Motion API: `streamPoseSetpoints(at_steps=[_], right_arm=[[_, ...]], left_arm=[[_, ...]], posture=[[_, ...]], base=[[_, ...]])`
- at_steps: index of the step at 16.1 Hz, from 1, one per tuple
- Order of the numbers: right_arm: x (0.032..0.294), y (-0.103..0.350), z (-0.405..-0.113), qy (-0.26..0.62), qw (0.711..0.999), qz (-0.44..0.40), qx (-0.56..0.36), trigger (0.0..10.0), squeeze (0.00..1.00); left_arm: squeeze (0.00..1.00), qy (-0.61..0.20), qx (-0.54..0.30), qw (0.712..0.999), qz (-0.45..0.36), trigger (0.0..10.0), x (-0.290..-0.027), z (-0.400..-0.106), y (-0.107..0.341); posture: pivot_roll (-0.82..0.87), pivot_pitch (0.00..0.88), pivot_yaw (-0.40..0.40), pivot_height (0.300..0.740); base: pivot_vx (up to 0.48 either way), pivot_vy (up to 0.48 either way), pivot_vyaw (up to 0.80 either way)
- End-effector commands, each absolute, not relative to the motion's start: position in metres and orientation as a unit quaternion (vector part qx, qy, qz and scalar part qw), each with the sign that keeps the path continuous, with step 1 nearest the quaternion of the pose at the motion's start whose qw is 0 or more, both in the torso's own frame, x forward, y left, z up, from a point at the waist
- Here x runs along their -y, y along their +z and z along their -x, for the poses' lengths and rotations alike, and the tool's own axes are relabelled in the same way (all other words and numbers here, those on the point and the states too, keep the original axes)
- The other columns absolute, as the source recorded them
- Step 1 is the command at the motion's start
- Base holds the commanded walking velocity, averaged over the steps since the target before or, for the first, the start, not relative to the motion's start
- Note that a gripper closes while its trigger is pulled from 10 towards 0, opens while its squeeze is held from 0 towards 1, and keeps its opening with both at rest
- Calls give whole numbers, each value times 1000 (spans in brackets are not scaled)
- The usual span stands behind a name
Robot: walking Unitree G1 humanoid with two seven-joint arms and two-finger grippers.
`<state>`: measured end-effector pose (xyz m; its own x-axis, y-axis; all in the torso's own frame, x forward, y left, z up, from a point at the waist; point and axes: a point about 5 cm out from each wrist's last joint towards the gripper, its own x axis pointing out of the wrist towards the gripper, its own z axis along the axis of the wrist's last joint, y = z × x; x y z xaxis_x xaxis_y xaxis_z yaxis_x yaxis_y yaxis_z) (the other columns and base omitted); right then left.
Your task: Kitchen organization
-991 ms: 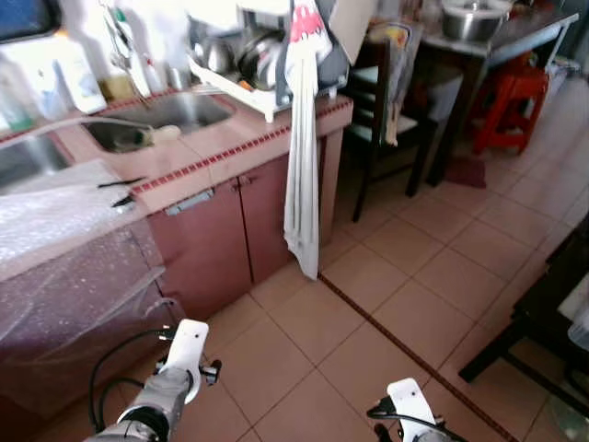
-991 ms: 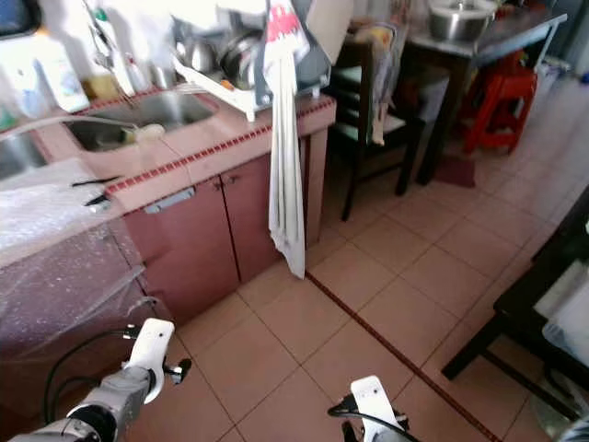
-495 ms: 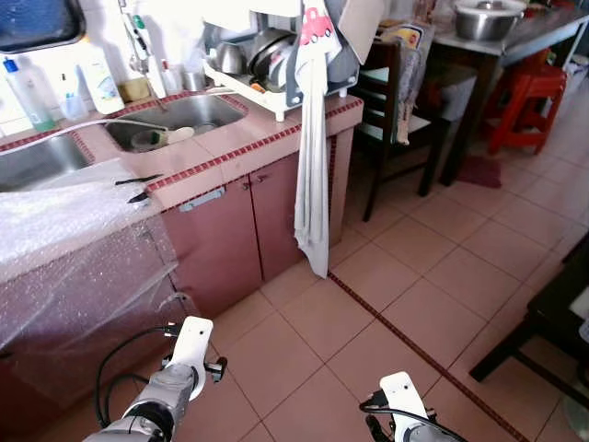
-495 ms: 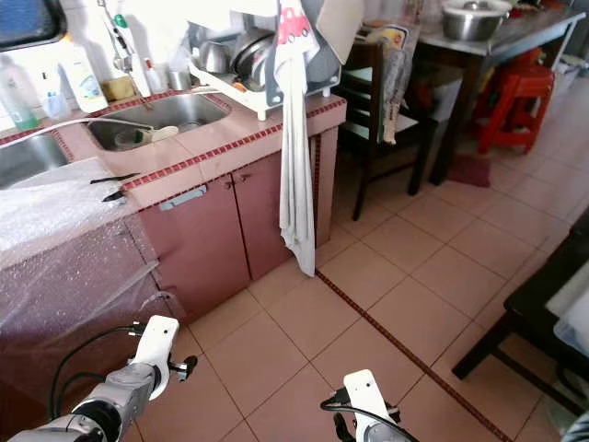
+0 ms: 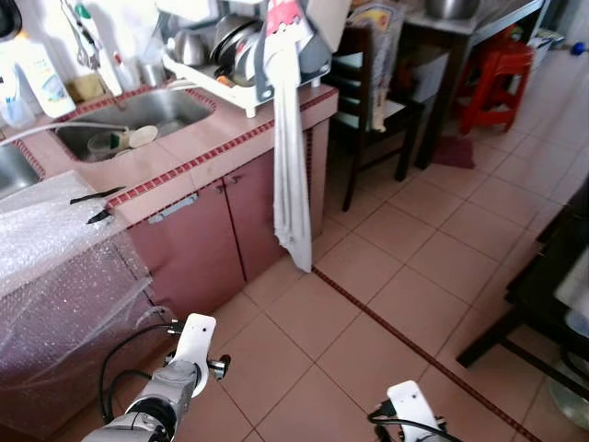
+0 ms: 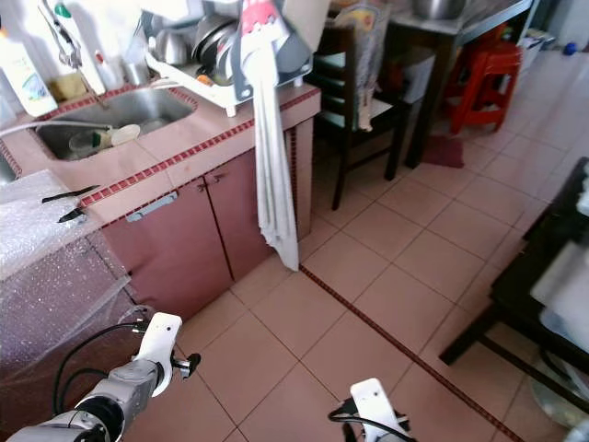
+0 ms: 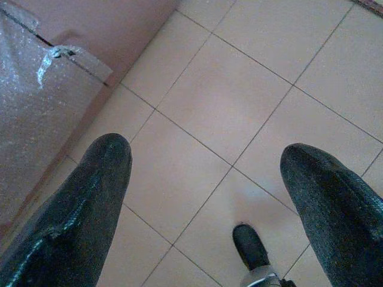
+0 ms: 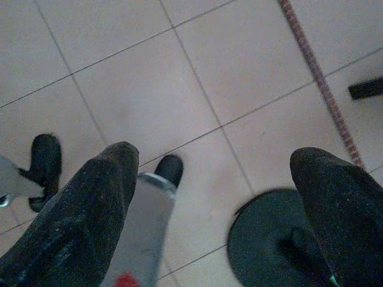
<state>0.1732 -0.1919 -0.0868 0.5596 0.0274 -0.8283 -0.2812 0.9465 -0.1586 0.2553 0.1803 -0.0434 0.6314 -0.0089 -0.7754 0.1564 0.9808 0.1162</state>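
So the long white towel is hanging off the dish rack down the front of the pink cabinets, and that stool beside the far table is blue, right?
Not quite. The towel does hang from the dish rack down the front of the pink cabinets, but the stool beside the far table is red, not blue. The left eye view shows it plainly.

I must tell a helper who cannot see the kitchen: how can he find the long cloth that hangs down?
Start at the pink tiled counter with the sink. At its end stands a dish rack; the long white cloth hangs from it, down past the cabinet doors almost to the floor. It alone bears a red print at the top.
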Motion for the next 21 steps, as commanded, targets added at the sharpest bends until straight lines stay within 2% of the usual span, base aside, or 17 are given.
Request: streamPoseSetpoints(at_steps=[1, 4, 8, 11, 12, 14, 17, 21], right_arm=[[203, -87, -168, 88, 871, 142, -461, 10000, 0], [214, -87, -162, 85, 868, 146, -466, 10000, 0], [175, -89, -171, 99, 873, 139, -456, 10000, 0], [162, -89, -175, 102, 874, 136, -456, 10000, 0], [161, -88, -177, 78, 881, 105, -454, 10000, 0], [160, -81, -192, 38, 901, 49, -429, 10000, 0], [156, -58, -232, 40, 924, 30, -380, 10000, 0], [153, -49, -246, 31, 931, -7, -363, 10000, 0]], left_arm=[[0, -49, -426, 899, -92, 10000, -182, -258, -41], [0, -49, -428, 898, -92, 10000, -183, -257, -42], [0, -54, -431, 895, -97, 10000, -183, -256, -43], [0, -55, -432, 895, -98, 10000, -184, -255, -43], [0, -54, -433, 894, -98, 10000, -184, -255, -43], [0, -53, -435, 893, -100, 10000, -185, -255, -43], [0, -54, -436, 893, -103, 10000, -185, -254, -44], [0, -29, -455, 883, -111, 10000, -192, -247, -48]], posture=[[-118, 0, 53, 740], [-116, 0, 54, 740], [-119, 0, 57, 740], [-114, 0, 56, 740], [-112, 0, 56, 740], [-115, 0, 60, 740], [-117, 0, 61, 740], [-95, 0, 47, 740]], base=[[304, 0, 0], [304, 0, 0], [301, 0, 0], [290, 0, 0], [266, 0, 0], [0, 0, 0], [0, 0, 0], [0, 0, 0]])
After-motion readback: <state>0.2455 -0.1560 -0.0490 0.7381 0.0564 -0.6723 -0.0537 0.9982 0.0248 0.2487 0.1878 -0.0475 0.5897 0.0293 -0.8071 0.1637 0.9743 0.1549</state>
